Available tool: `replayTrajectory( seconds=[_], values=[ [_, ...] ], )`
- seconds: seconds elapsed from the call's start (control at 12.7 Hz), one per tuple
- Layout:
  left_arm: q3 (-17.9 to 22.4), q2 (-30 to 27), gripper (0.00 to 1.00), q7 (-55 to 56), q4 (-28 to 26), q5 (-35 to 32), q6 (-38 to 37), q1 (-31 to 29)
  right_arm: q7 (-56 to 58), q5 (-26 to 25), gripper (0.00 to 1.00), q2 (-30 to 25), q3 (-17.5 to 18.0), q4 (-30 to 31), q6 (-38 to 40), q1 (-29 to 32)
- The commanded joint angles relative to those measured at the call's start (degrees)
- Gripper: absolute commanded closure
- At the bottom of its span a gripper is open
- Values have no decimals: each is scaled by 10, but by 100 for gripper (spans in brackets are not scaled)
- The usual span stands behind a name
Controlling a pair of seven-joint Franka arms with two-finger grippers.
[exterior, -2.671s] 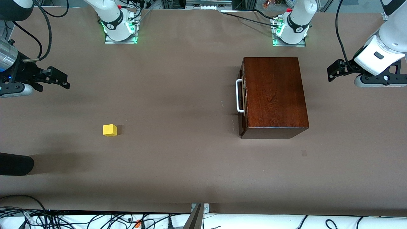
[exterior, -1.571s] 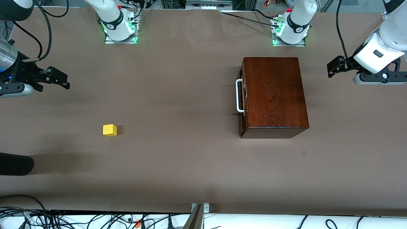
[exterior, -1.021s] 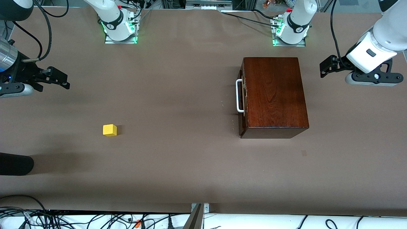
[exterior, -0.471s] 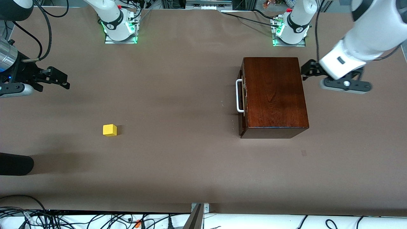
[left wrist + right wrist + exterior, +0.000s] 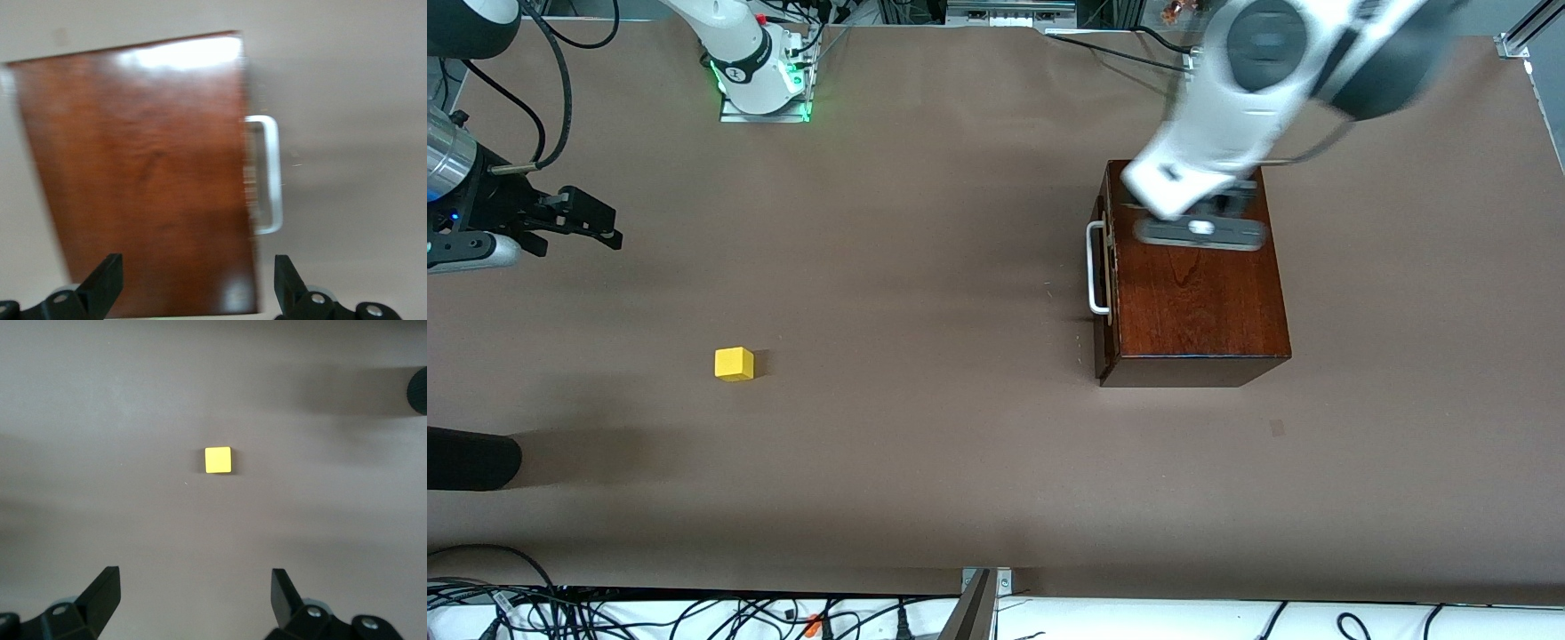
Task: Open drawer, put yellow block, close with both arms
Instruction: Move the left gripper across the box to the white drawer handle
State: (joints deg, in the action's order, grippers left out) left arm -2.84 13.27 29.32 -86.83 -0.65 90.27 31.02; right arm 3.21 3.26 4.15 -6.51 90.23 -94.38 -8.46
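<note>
Mahogany box shut, block not yet picked

Yellow block [image 5: 734, 364] sits alone on the table toward the right arm's end; looks light, rigid, take by flat sides. Drawer [image 5: 1107, 267] closed, contents unseen; pull by white handle [image 5: 1096, 268]. Left gripper [image 5: 197, 283] spread wide over the box [image 5: 1196, 276], blurred, probably moving. Right gripper [image 5: 193, 600] spread, empty, waits.

The block [image 5: 734, 364] is bright yellow. The box [image 5: 1196, 293] is glossy dark mahogany with a white handle [image 5: 1094, 267]. The table [image 5: 925, 444] is plain brown.
</note>
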Motion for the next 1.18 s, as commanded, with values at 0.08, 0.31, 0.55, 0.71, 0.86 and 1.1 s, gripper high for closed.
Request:
replayTrajectory(
  seconds=[0.08, 0.31, 0.55, 0.71, 0.86, 1.1],
  values=[
    [9, 112, 0, 107, 101, -52, -9, 100, -8, 0, 0, 6, 3, -16, 8, 1],
    [8, 155, 0, 161, 100, -108, 30, 141, -8, 0, 0, 5, 5, -16, 8, -1],
    [9, 194, 0, 178, 97, -130, 32, 143, -8, 0, 0, 5, 5, -16, 8, -2],
    [10, 208, 0, 201, 94, -131, 32, 142, -7, 0, 0, 5, 6, -16, 8, -3],
    [10, 224, 0, 218, 84, -131, 46, 141, -7, 0, 0, 6, 6, -20, 8, -4],
    [10, 225, 0, 223, 44, -173, 54, 140, -7, 0, 0, 6, 7, -22, 8, -4]
  ],
)
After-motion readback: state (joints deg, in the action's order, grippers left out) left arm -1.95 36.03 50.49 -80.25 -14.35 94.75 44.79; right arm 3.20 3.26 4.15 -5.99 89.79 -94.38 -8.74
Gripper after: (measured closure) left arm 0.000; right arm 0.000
